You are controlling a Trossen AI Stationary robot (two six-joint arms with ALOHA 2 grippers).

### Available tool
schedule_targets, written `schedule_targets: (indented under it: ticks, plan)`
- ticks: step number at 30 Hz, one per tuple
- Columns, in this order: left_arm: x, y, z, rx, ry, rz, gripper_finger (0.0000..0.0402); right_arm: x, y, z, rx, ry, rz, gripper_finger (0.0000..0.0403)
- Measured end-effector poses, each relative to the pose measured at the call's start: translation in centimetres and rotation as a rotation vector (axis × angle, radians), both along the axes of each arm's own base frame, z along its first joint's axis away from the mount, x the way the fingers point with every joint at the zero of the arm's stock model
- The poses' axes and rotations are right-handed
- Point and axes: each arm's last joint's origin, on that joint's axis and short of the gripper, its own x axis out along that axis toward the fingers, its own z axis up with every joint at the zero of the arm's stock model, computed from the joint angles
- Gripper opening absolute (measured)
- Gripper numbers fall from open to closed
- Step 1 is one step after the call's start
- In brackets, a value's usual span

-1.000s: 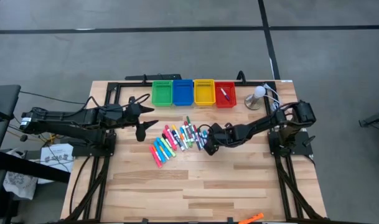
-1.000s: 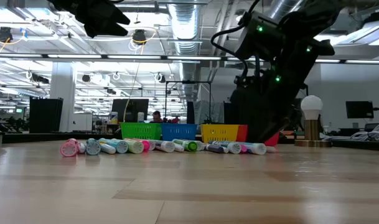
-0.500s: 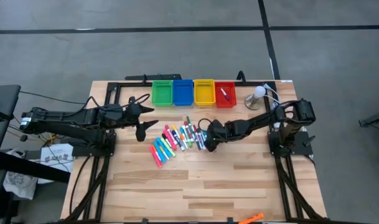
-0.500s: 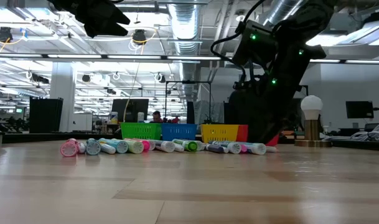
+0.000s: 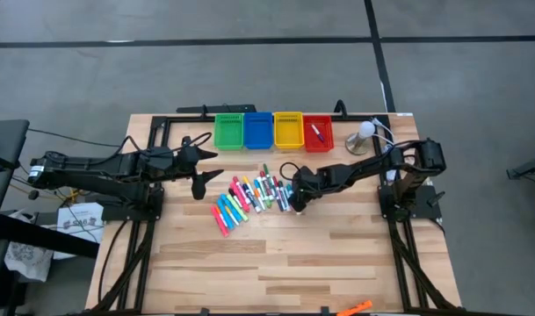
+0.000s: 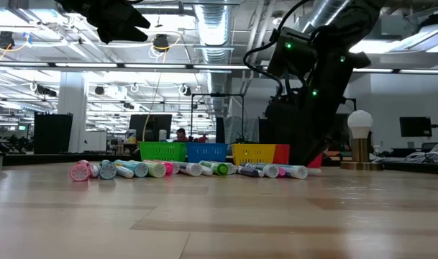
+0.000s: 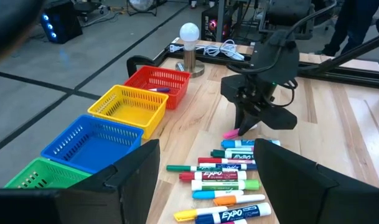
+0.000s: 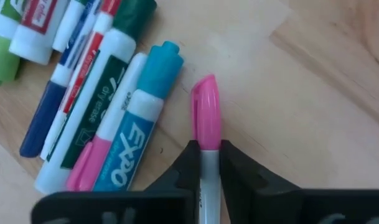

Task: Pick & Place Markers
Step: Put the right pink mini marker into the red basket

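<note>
Your left pincer (image 5: 199, 172) hangs spread wide over the surface (image 5: 276, 254), left of the markers (image 5: 249, 195) and touching none of them; leave it parked there. The markers lie in a loose row mid-surface, just near of the 4 bins: green bin (image 5: 229, 131), blue bin (image 5: 258, 130), yellow bin (image 5: 288, 130), red bin (image 5: 318, 132), the last already holding a marker. Your right pincer (image 8: 205, 160) is at the row's right end, fingers pinched narrow on the white barrel of a pink-capped marker (image 8: 206, 106), which lies just beside a cyan-capped one (image 8: 141, 118).

To do this grab well, I judge you should confirm the barrel sits square between both fingers, then lift straight up so the cap clears its cyan neighbour without dragging it. Rise well clear of the row before swinging toward the bins. The barrel looks smooth, so keep the squeeze firm and move steadily.
</note>
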Motion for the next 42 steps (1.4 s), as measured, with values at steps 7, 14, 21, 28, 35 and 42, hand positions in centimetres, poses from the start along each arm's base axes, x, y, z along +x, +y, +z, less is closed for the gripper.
schedule_targets:
  ticks: [7, 14, 21, 28, 35, 42]
  plan:
    - [0.0, 0.0, 0.0, 0.000, 0.000, 0.000, 0.0260, 0.1, -0.2, 1.2, -0.011, 0.022, -0.009, 0.0048]
    - [0.0, 0.0, 0.0, 0.000, 0.000, 0.000, 0.0260, 0.9, -0.6, 2.9, -0.038, 0.039, 0.040, 0.0034]
    - [0.0, 0.0, 0.0, 0.000, 0.000, 0.000, 0.0260, 2.0, -2.8, 5.2, -0.083, 0.034, 0.080, 0.0047]
    - [0.0, 0.0, 0.0, -0.004, -0.002, 0.000, 0.0260, 1.9, -6.7, 7.5, -0.110, 0.082, 0.041, 0.0037]
    - [0.0, 0.0, 0.0, -0.004, -0.002, 0.000, 0.0260, 0.5, -11.6, 9.6, -0.143, 0.150, -0.060, 0.0048]
    - [0.0, 0.0, 0.0, -0.004, -0.002, 0.001, 0.0260, -1.2, -16.1, 10.2, -0.222, 0.174, -0.176, 0.0045]
